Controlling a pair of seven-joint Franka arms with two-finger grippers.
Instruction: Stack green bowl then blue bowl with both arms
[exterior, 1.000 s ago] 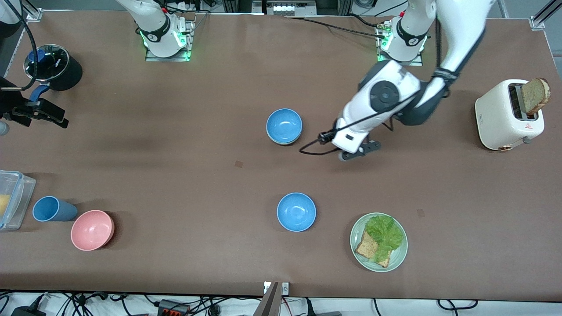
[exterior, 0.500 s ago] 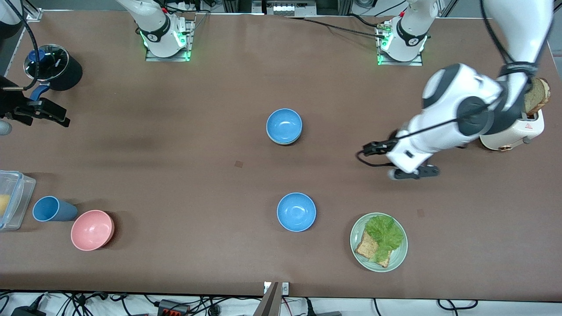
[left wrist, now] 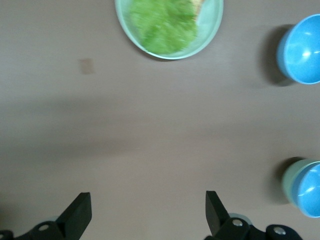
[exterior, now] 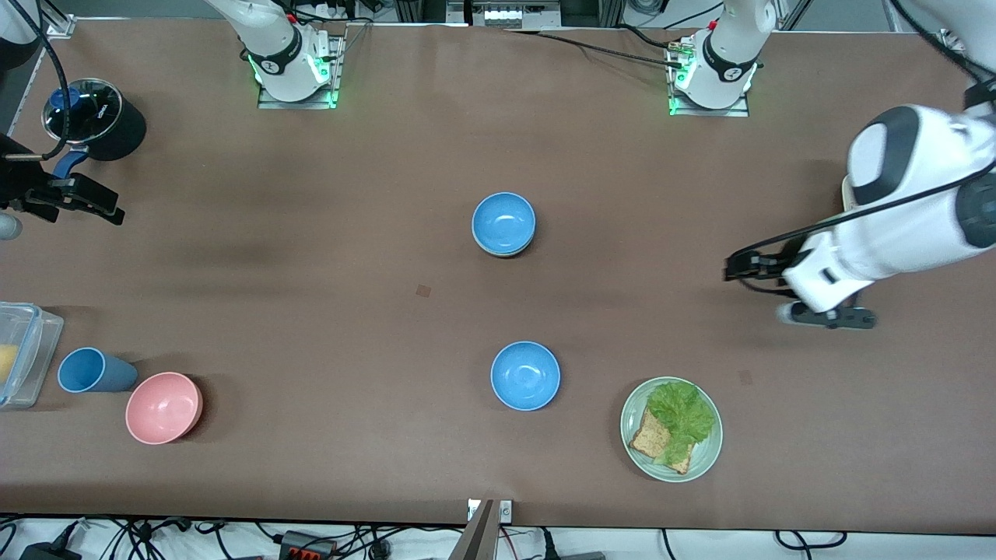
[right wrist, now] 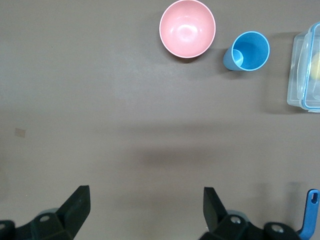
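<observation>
The blue bowl (exterior: 503, 222) was found nested in the green bowl (left wrist: 287, 184) near the table's middle. Only a thin strip of the green rim could be seen in the front view. A second blue bowl (exterior: 525, 376) was set at six o'clock from that stack, well apart from it. A green plate (exterior: 706, 451) with bread and lettuce was placed at about four o'clock from the second bowl.

The left gripper (left wrist: 147, 215) was held over bare tabletop toward the left arm's end, its fingers spread apart and nothing between them. The right gripper (right wrist: 145, 210) was held over the right arm's end of the table, fingers likewise parted and empty.
</observation>
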